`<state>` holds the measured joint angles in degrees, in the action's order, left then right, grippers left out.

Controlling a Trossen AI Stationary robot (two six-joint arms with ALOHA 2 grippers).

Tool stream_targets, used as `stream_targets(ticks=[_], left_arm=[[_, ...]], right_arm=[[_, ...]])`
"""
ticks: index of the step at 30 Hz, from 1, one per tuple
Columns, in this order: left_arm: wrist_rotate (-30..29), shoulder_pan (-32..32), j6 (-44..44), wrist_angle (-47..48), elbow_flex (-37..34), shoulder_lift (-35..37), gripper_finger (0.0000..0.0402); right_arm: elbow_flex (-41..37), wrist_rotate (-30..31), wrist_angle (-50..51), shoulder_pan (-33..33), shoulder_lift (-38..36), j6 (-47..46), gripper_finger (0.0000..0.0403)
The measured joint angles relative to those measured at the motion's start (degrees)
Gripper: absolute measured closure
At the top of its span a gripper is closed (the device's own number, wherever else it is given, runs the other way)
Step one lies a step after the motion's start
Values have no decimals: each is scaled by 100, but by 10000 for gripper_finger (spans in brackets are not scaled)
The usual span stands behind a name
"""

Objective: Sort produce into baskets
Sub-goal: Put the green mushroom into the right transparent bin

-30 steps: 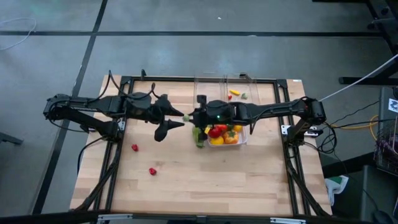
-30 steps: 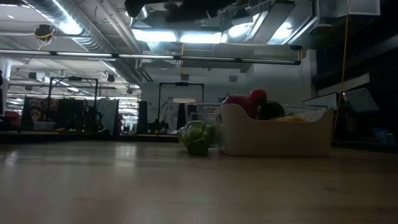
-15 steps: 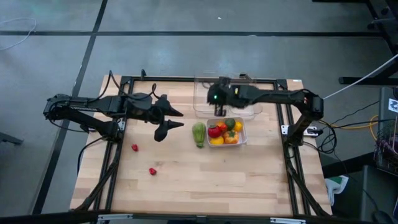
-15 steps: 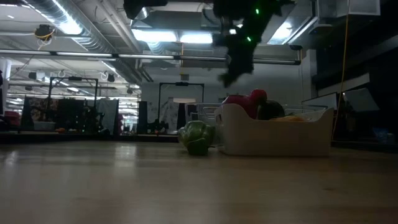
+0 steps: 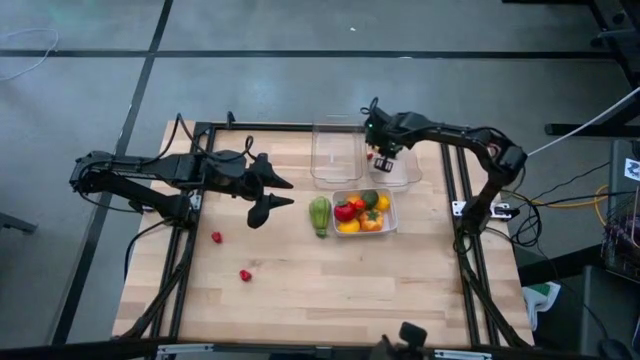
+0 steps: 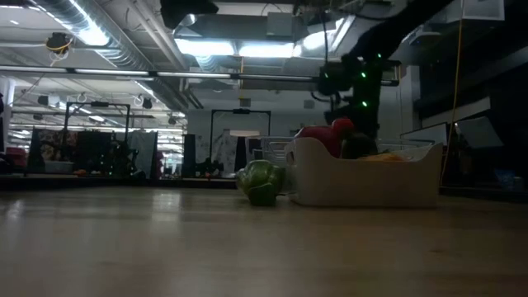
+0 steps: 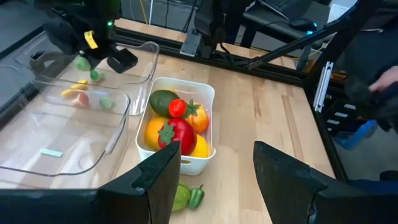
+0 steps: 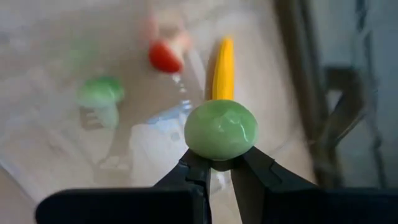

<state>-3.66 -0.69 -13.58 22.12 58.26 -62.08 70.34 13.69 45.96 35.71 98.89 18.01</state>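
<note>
Right wrist view shows the right claw [image 8: 214, 163] clamped on a small green ball [image 8: 221, 129], above a clear tub [image 5: 393, 170] at upper centre of the high view. Left claw [image 5: 283, 192] hangs apart mid-frame, left of the white tub [image 5: 390, 222] of produce.

A robotics lab or workshop in an open industrial hall. The pale butcher-block wooden table [image 5: 330, 290] sits in a black metal frame [image 5: 466, 262] on grey concrete floor [image 5: 90, 40]. Beyond the table, silver ceiling ducts [image 6: 91, 37] and fluorescent strip lights [image 6: 239, 51] hang over dark equipment racks [image 6: 91, 153]; cables [image 5: 560, 190] trail beside the table.
</note>
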Motion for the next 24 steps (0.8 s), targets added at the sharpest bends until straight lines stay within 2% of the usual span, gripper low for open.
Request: stream_targets(ticks=[6, 13, 24], left_arm=[[0, 0, -44, 1, 0, 0, 204], [0, 0, -133, 2, 0, 0, 204], [0, -2, -143, 39, 0, 0, 204]], right_arm=[[-355, -221, -55, 310, 0, 11, 356], [-717, -229, -738, 295, 0, 177, 356], [-786, -229, -896, 294, 0, 182, 356]])
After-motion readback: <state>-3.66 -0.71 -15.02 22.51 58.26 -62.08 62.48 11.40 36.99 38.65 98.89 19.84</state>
